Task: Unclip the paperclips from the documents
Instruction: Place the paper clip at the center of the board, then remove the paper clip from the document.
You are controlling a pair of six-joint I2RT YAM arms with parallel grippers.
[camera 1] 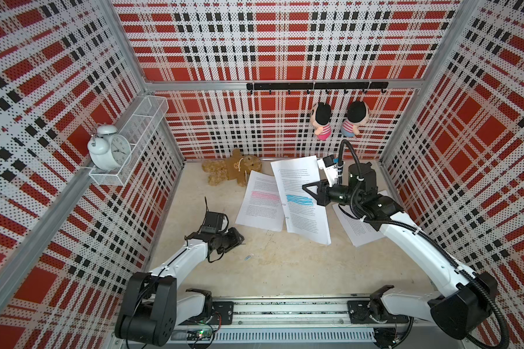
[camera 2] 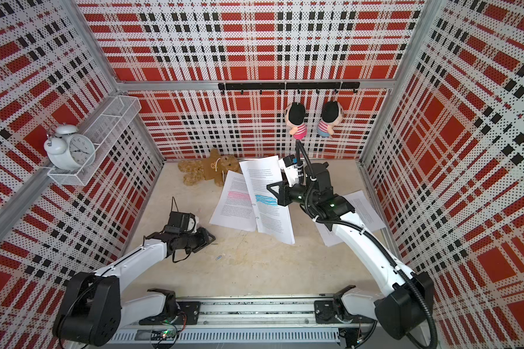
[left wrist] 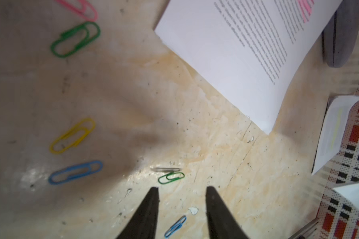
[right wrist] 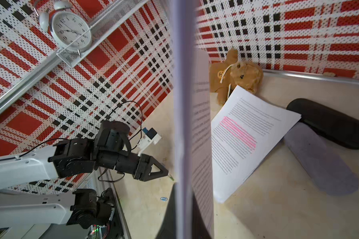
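Left gripper (left wrist: 182, 188): fingers spread and holding nothing, low over the table at the lower centre of the left wrist view. A blue paperclip (left wrist: 175, 223) lies between them, and a green paperclip (left wrist: 171, 178) and a silver paperclip (left wrist: 165, 169) lie just ahead.
Right gripper (camera 1: 305, 187): fingers pressed together on the right edge of the blue-banded document (camera 1: 300, 217), which is held tilted at the centre of both top views.
Clips to pull: two wire loops (camera 1: 286, 218) sit on that stack's left edge.
Other papers: the pink-banded document (camera 1: 260, 205) lies flat, just left of the held stack. A third document (camera 1: 357, 229) lies under the right arm.
Risk: the one-edge pinch may let sheets sag or slide out. A sideways tug on a loop could tear or crease the paper, and reaching across could scatter the loose clips.
Hidden: the right fingertips are behind paper in the right wrist view. The pink stack's clips, if it has any, cannot be made out. The arm covers most of the third document, and the larger clips at the left of the left wrist view are blurred.
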